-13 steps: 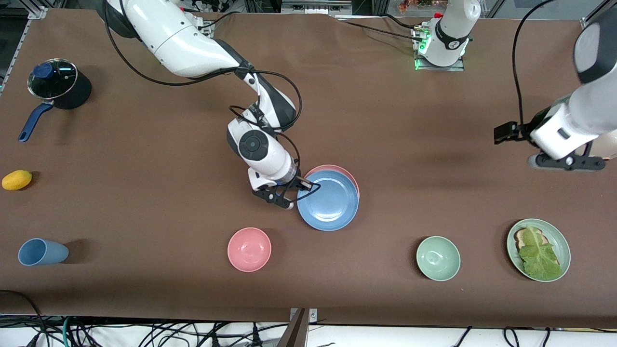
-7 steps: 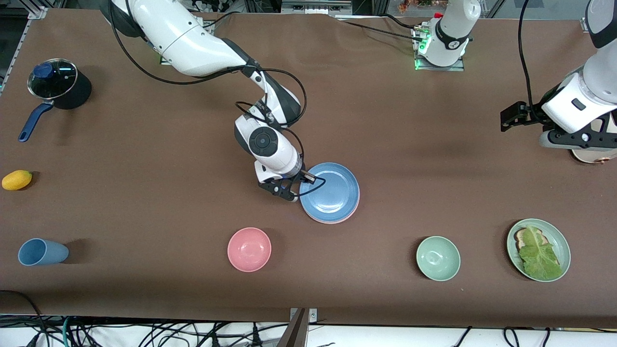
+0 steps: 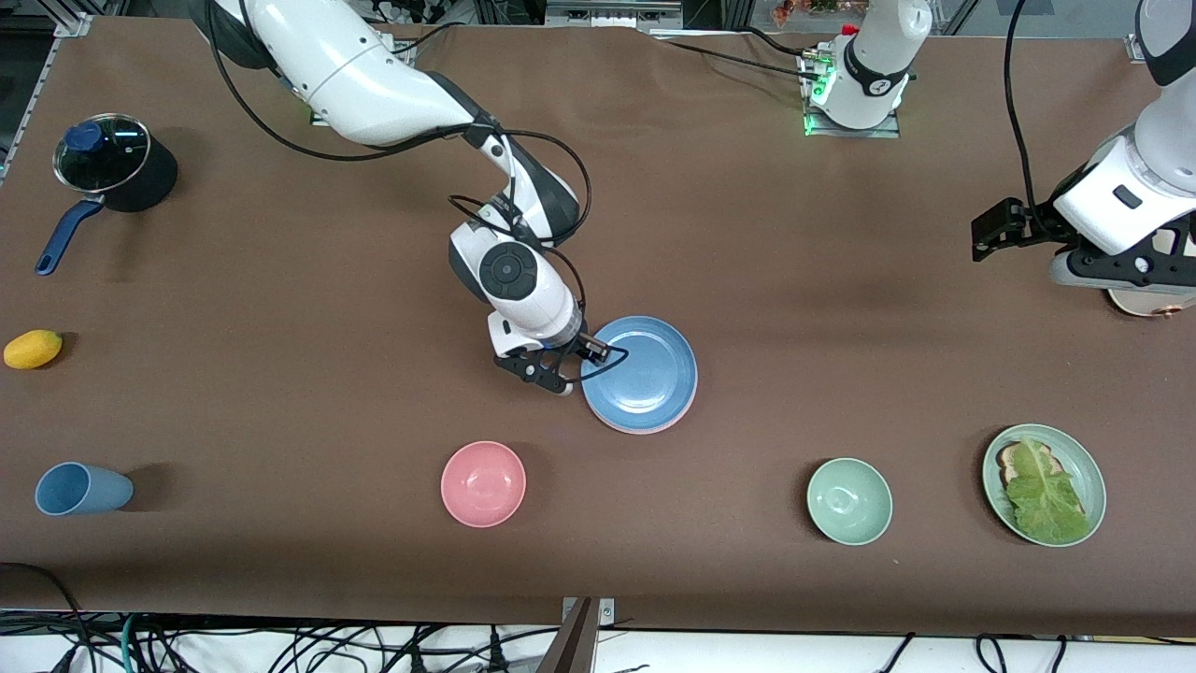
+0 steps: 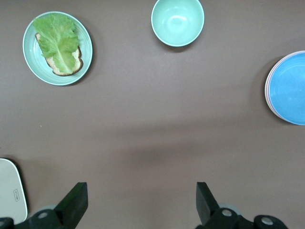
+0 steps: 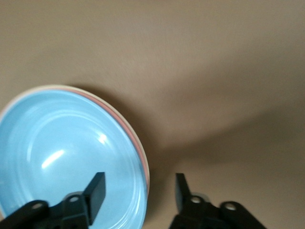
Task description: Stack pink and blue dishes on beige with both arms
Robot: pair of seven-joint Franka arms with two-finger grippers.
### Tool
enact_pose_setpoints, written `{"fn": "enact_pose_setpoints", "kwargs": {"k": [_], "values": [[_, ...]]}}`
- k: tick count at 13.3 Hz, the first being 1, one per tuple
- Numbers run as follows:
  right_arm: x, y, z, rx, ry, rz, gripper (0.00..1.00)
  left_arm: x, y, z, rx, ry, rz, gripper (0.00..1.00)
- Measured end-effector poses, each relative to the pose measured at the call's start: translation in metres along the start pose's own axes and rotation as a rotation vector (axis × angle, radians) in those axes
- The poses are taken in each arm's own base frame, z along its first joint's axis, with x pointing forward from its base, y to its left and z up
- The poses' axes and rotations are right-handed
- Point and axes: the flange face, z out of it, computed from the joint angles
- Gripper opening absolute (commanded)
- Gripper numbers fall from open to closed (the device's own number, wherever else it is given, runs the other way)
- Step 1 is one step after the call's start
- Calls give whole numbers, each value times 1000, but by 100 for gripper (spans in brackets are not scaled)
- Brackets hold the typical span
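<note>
The blue plate (image 3: pixel 645 374) lies on the pink plate (image 3: pixel 654 429) in the middle of the table; only the pink rim shows. In the right wrist view a thin pale edge runs outside the pink rim (image 5: pixel 138 148); I cannot tell whether it is the beige plate, which is otherwise hidden. My right gripper (image 3: pixel 572 369) is open and straddles the stack's rim, one finger over the blue plate (image 5: pixel 62 152) and the other outside it. My left gripper (image 3: pixel 1117 280) hangs open over bare table (image 4: pixel 143 143) at the left arm's end, holding nothing. The stack (image 4: pixel 290 88) shows far off in the left wrist view.
A pink bowl (image 3: pixel 483 483), a green bowl (image 3: pixel 848 500) and a green plate with bread and lettuce (image 3: pixel 1044 484) sit nearer the camera. A blue cup (image 3: pixel 82 489), a yellow fruit (image 3: pixel 33 349) and a lidded pot (image 3: pixel 112 173) are at the right arm's end. A cream toaster (image 3: pixel 1154 301) is beside my left gripper.
The blue plate came down from an offset position to lie squarely on the pink plate. My left arm rose a little.
</note>
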Motion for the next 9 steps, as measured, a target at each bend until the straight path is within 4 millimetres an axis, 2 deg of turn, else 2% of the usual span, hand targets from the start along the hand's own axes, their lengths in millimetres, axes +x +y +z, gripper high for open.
{"fn": "enact_pose_setpoints", "kwargs": {"k": [2, 4, 5, 7, 9], "values": [[27, 7, -40, -51, 43, -18, 100, 1, 0, -6, 0, 15, -1, 100], [70, 28, -86, -72, 74, -88, 100, 2, -1, -7, 0, 18, -1, 100], [99, 47, -109, -77, 87, -127, 100, 3, -1, -6, 0, 16, -1, 100], [162, 99, -151, -79, 106, -183, 100, 4, -1, -3, -1, 10, -1, 100], [206, 153, -183, -99, 62, -259, 100, 5, -1, -1, -1, 8, -1, 100]]}}
